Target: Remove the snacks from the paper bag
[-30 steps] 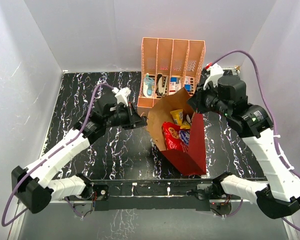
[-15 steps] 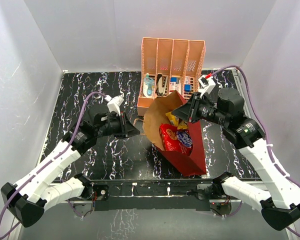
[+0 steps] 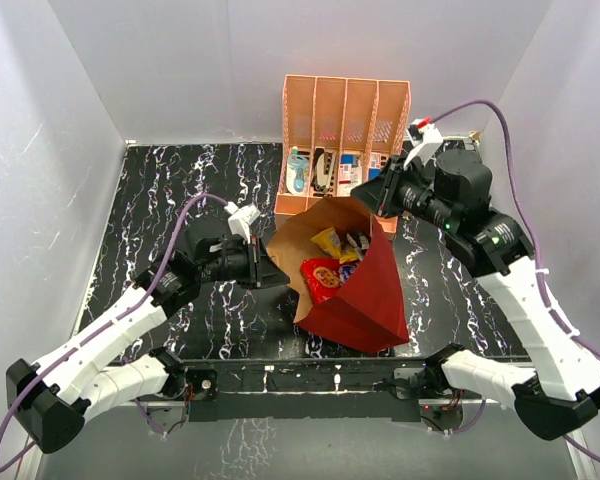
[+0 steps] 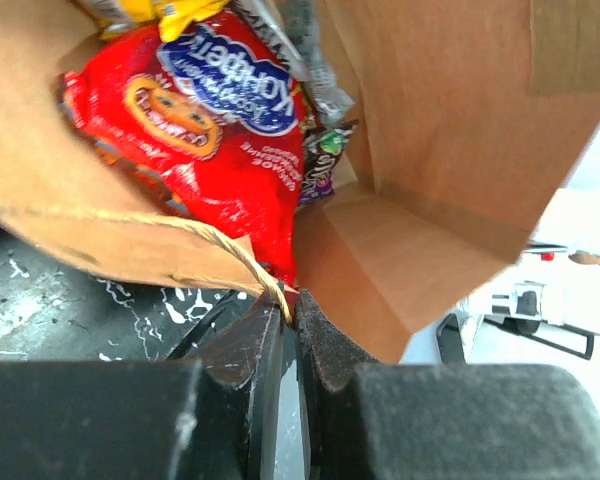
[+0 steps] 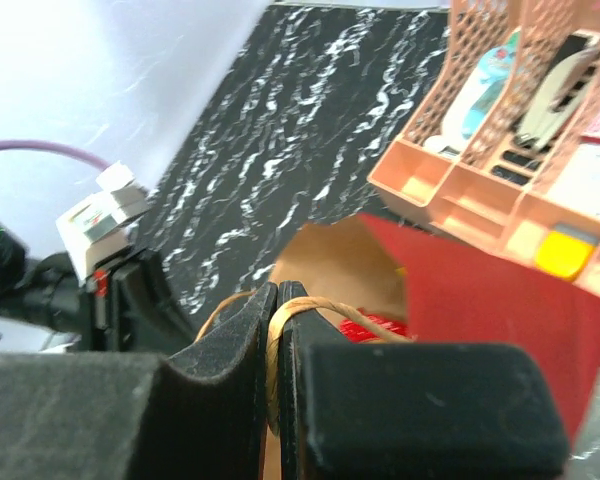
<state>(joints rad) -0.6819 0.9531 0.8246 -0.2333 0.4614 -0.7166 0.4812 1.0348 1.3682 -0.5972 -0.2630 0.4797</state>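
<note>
The paper bag (image 3: 365, 300), red outside and brown inside, lies tilted on the black marbled table with its mouth up and to the left. The snacks show in its mouth: a red cookie bag (image 3: 322, 277) with a blue logo, a yellow packet (image 3: 328, 240) and small dark packets. In the left wrist view the cookie bag (image 4: 210, 130) fills the bag's mouth, and my left gripper (image 4: 290, 300) is shut on the near twine handle at the bag's rim. My right gripper (image 5: 277, 300) is shut on the far twine handle, above the bag's rear edge (image 3: 380, 195).
A peach slotted rack (image 3: 345, 110) holding small blue-white items stands just behind the bag, close to my right gripper. White walls enclose the table on the left, back and right. The rack also shows at the upper right of the right wrist view (image 5: 520, 150).
The bag has swung and tipped, so its mouth now opens wider toward the left arm. My right gripper has drawn its handle up and back toward the rack. My left gripper has moved lower and nearer.
</note>
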